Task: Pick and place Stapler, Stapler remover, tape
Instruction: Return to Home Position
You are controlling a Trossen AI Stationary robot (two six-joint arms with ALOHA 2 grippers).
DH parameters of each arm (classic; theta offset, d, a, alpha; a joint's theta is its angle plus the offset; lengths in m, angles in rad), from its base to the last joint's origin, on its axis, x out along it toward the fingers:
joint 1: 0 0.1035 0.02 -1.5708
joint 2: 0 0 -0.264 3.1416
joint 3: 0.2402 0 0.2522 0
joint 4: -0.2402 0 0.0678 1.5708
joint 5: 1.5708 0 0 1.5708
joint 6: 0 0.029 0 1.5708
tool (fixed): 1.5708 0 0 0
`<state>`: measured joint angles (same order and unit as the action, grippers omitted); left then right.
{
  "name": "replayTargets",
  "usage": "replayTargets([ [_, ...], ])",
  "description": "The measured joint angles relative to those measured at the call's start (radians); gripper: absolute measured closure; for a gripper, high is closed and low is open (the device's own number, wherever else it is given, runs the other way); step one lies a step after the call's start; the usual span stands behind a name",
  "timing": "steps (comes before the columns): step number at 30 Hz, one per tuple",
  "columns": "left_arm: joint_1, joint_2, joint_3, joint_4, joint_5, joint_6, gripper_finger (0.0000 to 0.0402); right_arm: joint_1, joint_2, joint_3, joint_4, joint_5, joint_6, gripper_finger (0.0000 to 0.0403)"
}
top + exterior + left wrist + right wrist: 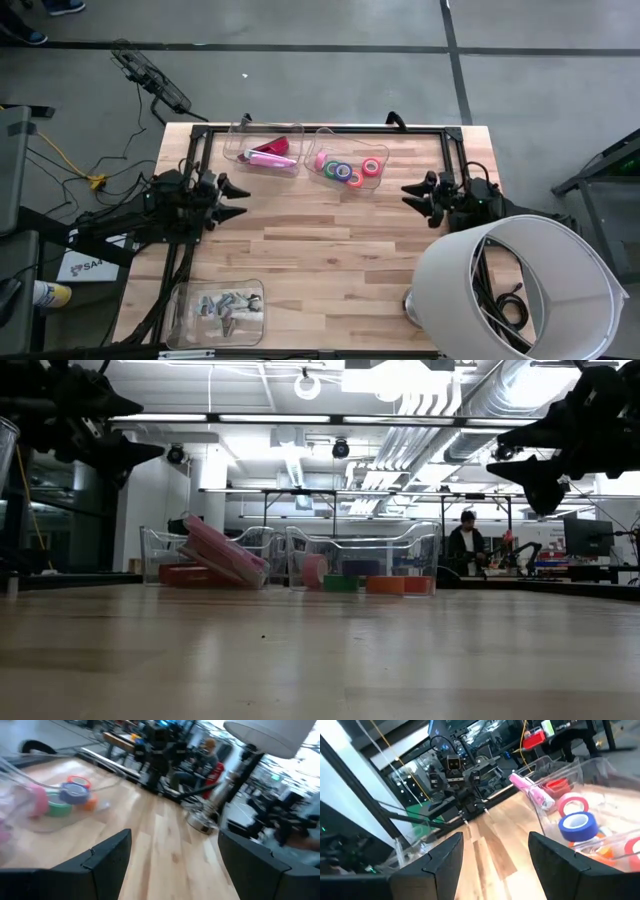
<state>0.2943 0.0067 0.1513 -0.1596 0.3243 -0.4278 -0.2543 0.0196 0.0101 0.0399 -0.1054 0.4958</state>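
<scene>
1. Over the desk (330,250), in the high view, the left gripper (240,201) hangs at the left side, spread wide with nothing in it. The right gripper (406,198) faces it from the right side, also spread and empty. Two clear bins stand along the edge at the picture's top. The left bin (238,138) holds a pink stapler (270,157) and a red stapler (288,140). The right bin (350,143) holds the tape rolls (345,171). A third clear bin (185,325), at the bottom left corner, holds the stapler removers (220,305). A white lamp shade (520,290) covers the bottom right corner.
2. In the low view, both grippers hang well above the wood, each spread, clear of the bins. The pink stapler leans tilted in its bin. Most of the tape rolls lie flat in the bin beside it. A person (467,545) shows in the room behind.
3. In the left wrist view, the arm's own fingers (107,862) stand wide apart over bare wood. The tape rolls show blurred in their bin.
4. In the right wrist view, its fingers (440,862) are likewise apart and empty. The tape rolls and pink stapler sit in their bins.
</scene>
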Motion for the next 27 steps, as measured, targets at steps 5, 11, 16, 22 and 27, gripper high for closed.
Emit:
replayTargets([
  [5,0.0,0.0,-0.006,-0.004,-0.12,0.044,0.011,0.0,0.0,0.0,-0.002,0.0,0.079,0.0187],
  [11,0.0,0.0,-0.045,-0.05,-0.275,0.083,0.011,0.0,0.0,0.0,-0.003,-0.001,0.08,0.0187],
  [16,0.0,-0.001,-0.051,-0.079,-0.338,0.083,0.011,0.0,0.0,0.001,-0.005,-0.002,0.08,0.0187],
  [22,0.0,0.0,-0.052,-0.062,-0.335,0.083,0.011,0.0,0.0,0.001,-0.005,-0.002,0.08,0.0187],
  [27,0.0,0.0,-0.052,-0.061,-0.334,0.083,0.011,0.0,0.0,0.001,-0.005,-0.002,0.08,0.0187],
])
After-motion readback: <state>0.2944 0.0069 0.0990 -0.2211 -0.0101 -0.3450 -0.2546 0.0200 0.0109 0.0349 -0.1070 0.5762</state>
